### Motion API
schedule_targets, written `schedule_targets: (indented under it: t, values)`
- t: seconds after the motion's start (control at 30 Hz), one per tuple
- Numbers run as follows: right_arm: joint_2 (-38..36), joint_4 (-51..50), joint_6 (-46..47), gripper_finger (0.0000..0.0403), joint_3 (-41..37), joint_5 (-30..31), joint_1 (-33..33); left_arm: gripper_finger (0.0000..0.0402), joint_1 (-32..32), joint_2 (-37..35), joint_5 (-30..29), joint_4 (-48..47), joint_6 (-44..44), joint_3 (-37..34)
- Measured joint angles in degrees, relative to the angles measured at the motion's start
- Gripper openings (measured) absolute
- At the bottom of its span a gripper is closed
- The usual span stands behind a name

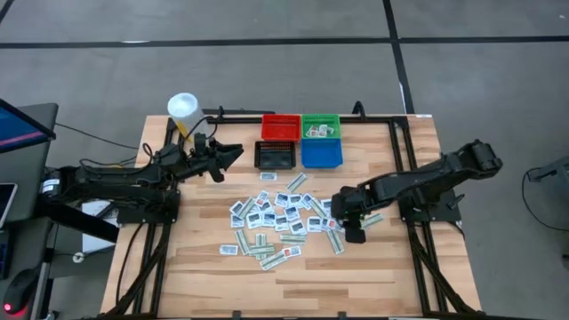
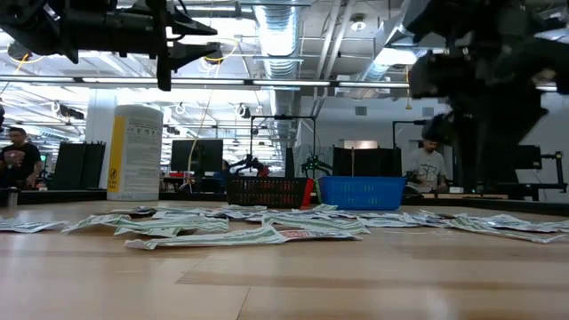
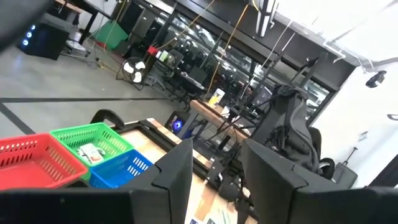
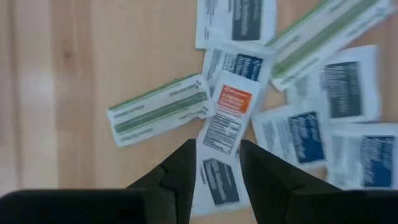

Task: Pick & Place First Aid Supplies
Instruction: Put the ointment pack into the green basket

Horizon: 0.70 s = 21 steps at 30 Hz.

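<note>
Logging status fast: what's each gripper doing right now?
Left gripper: open, empty, raised near the bins.
Right gripper: open, empty, over the packets.

Pale wood-grain desk (image 1: 196,267) carries a scatter of white square packets (image 4: 348,90) printed with dark blue blocks, among narrow white strips (image 4: 158,111) striped green. One white packet (image 4: 229,112) bears an orange label over black print. At 12 o'clock of the pile stand four mesh bins: red (image 1: 280,127), green (image 1: 321,126), black (image 1: 275,156) and blue (image 1: 322,153). At 10 o'clock, a white tub (image 2: 134,151) shows a yellow stripe down its label. Both arms are dark; the black right tool (image 4: 216,163) frames the orange-labelled packet, the black left tool (image 3: 217,171) is near the coloured bins.
</note>
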Motion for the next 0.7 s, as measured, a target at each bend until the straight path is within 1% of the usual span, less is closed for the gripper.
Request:
schedule_targets:
  t: [0.2,0.43,0.7]
  values:
    - [5.25,1.56,3.13,0.0152,0.09,-0.01,2.17,0.0140,0.00,0.45,0.01,0.03,0.00,0.00]
    - [5.52,1.70,3.72,0.0189,0.20,2.79,2.11,0.0140,0.00,0.45,0.00,0.03,0.00,0.00]
    - [6.04,3.10,3.72,0.0220,0.20,3.11,2.11,0.0140,0.00,0.45,0.00,0.01,-0.02,0.00]
